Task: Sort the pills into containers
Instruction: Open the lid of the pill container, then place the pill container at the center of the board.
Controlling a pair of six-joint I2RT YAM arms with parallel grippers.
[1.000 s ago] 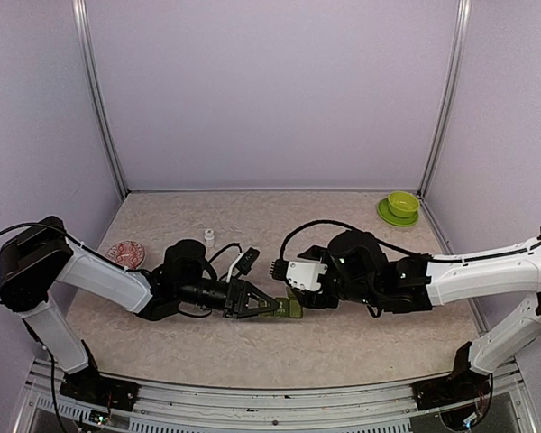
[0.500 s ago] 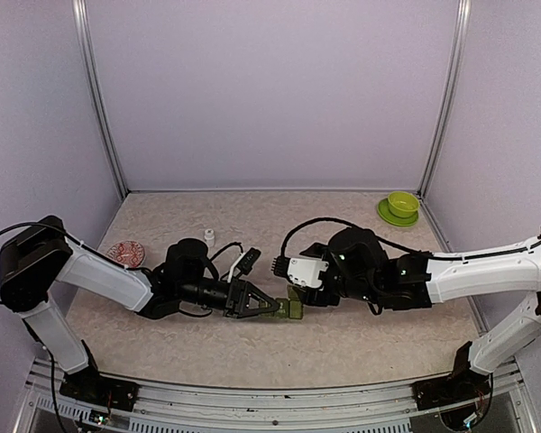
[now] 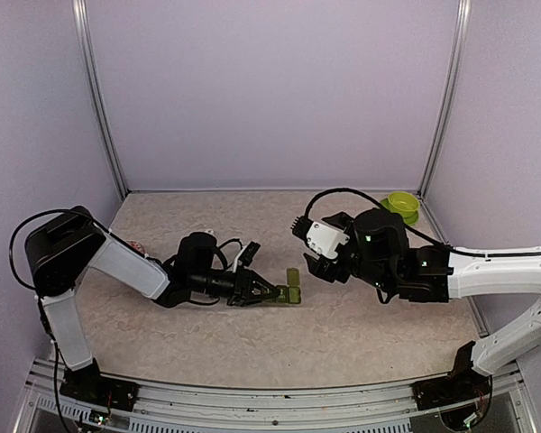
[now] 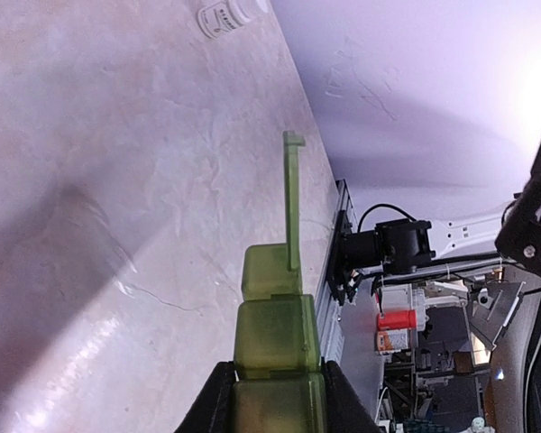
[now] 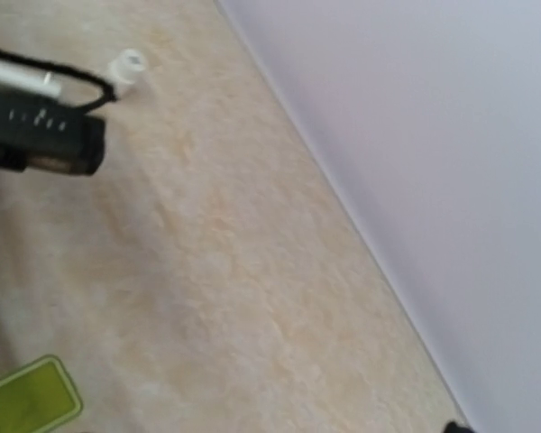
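Note:
The containers [image 3: 287, 295], a dark green strip of three joined compartments, are held above the table with my left gripper [image 3: 263, 294] shut on their near end. In the left wrist view the fingers [image 4: 218, 397] clamp the nearest compartment. The middle one [image 4: 275, 332] is closed, and the far one [image 4: 270, 271] has its lid [image 4: 293, 198] standing up. My right gripper [image 3: 323, 267] hovers up and to the right of the strip, jaws apart and holding nothing. Its wrist view catches only a corner of the green lid [image 5: 27, 401]. No pills show in any view.
A small white bottle [image 4: 225, 13] stands on the table beyond the strip, also seen as a white bottle [image 5: 126, 65] in the right wrist view. The lime-green bowl [image 3: 401, 204] sits at the back right, partly behind the right arm. Walls close in the back and sides.
The right gripper has left the strip, rising and drawing back to the right while opening wider. The far compartment's lid now stands open. The left arm has shifted the strip slightly.

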